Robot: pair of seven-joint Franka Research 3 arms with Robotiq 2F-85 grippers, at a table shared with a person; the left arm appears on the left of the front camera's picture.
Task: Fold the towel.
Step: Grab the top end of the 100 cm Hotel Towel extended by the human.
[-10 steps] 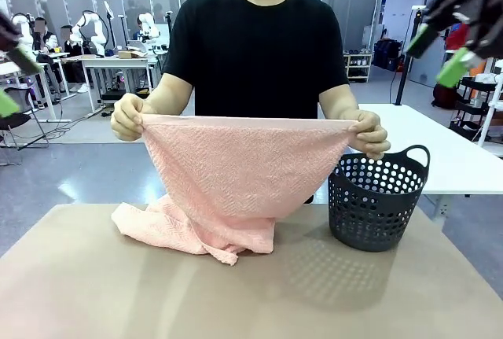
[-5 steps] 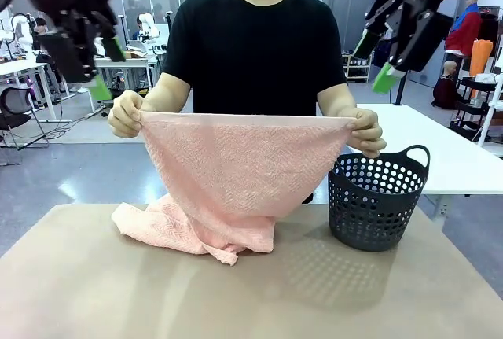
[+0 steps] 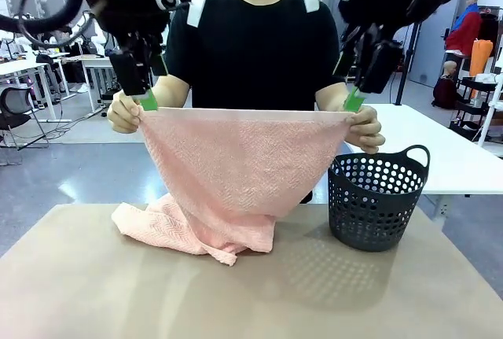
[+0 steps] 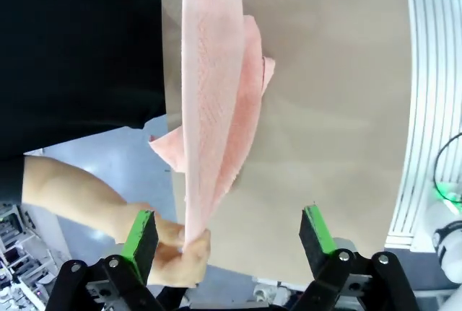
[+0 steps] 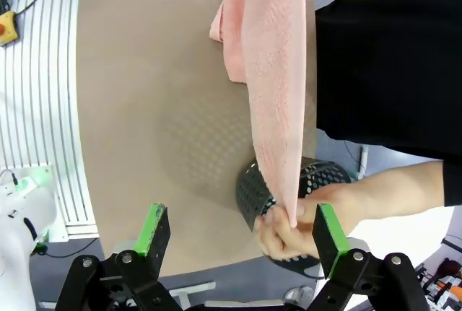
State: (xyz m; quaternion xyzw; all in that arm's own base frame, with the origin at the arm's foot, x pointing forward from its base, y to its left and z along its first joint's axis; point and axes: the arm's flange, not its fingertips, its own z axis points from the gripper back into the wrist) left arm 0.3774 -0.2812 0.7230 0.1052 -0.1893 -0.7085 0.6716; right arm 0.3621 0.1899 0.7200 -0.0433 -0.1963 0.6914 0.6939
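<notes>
While a person (image 3: 255,48) held the towel (image 3: 236,166) up mid-frame, left gripper (image 4: 228,226) and right gripper (image 5: 240,228) hung at its top corners. Both stood open.

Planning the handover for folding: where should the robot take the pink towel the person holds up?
Probably the towel at its two top corners, just inside the person's fingers, from above: left hand on the robot's-left corner, right hand on the other. The top hem is held taut and level, and both open hands straddle it.
</notes>
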